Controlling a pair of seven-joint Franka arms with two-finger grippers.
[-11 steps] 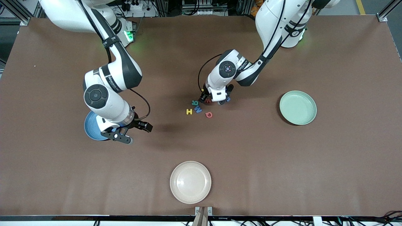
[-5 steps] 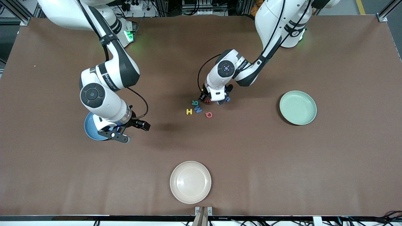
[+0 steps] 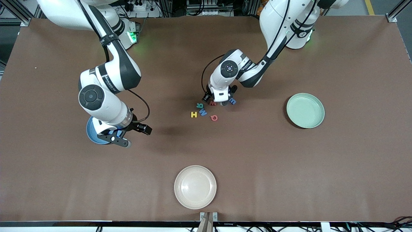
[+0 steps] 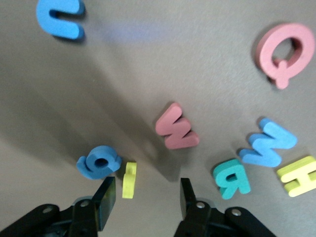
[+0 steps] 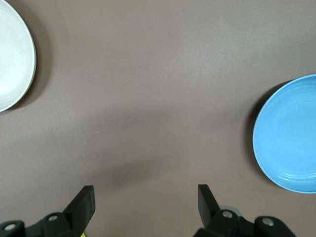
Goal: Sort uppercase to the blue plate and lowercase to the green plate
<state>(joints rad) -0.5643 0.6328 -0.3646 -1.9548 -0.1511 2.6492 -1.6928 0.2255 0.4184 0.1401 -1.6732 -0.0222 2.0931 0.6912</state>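
My left gripper hangs low over the cluster of foam letters at mid-table, fingers spread with nothing between them. In the left wrist view the small yellow hooked piece lies just inside one fingertip, with the blue g touching or nearly touching it. The red w lies close by, apart from both.

Other letters in the same view: teal R, blue M and yellow H grouped near one another, red Q well apart from them, and the blue m off on its own.

From the front view, the H, M and Q lie nearer the front camera than my left gripper; the blue m sits just beside it, toward the left arm's end.

My right gripper is also spread and empty, over bare table just beside the blue plate, waiting.

The blue plate holds no letters in its visible part. The green plate sits toward the left arm's end of the table, empty. A cream plate lies nearest the front camera, empty.
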